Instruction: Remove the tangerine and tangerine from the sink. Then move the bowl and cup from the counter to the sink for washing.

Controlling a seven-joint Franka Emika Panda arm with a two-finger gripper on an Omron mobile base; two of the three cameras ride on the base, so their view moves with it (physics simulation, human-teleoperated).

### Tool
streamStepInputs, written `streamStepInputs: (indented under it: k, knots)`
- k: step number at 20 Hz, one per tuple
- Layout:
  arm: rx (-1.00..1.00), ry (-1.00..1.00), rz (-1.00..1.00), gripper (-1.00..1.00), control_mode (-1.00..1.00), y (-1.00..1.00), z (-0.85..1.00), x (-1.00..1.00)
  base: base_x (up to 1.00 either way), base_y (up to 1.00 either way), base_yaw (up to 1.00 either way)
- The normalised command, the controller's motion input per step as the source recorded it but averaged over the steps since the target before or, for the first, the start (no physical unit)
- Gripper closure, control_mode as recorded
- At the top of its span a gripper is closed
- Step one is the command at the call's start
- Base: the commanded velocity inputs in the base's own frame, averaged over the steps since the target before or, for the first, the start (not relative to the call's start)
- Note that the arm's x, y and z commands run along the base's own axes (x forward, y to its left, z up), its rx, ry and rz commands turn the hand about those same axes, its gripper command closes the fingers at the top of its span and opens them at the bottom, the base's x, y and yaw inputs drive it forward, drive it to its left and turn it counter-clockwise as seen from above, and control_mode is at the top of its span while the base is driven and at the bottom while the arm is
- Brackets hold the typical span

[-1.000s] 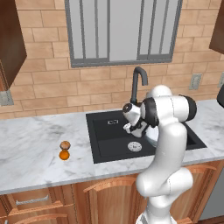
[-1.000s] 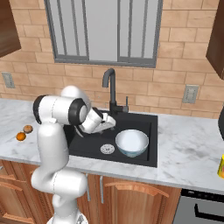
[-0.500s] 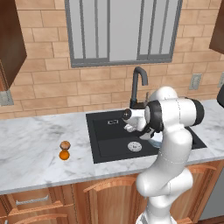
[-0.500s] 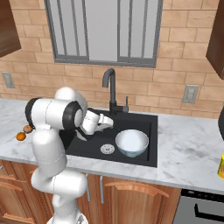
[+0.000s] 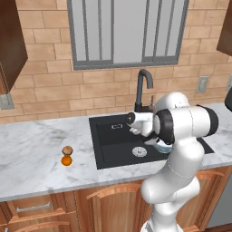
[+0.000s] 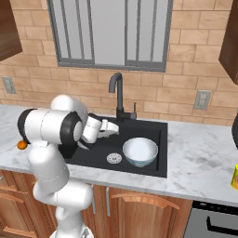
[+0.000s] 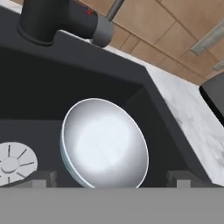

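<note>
Gripper [image 7: 111, 178]: over the sink, jaws spread wide, holding nothing.

Bowl [image 7: 104, 149]: inside the sink [image 6: 160, 135], at its right end beside the drain [image 6: 114, 158], directly below and ahead of the jaws (already placed, by the look of it).

Tangerine and brown item [image 5: 66, 156]: on the counter [image 5: 36, 154], left of the sink's left edge, one touching the other.

Cup [image 6: 234, 177]: on the counter's far right edge, well apart from the gripper, on the opposite side from the fruit; likely next target.
</note>
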Motion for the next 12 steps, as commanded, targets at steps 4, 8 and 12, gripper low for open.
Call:
streamStepInputs:
  k: [4,8,12]
  knots:
    - [0.0,0.04,-0.03,-1.0,-1.0,0.0,0.5,-0.07,0.0,0.0,0.0]
    - [0.0,0.14,0.0,-1.0,-1.0,0.0,0.39,-0.14,0.0,0.0,0.0]
    - [0.0,0.11,0.0,-1.0,-1.0,0.0,0.27,-0.27,0.0,0.0,0.0]
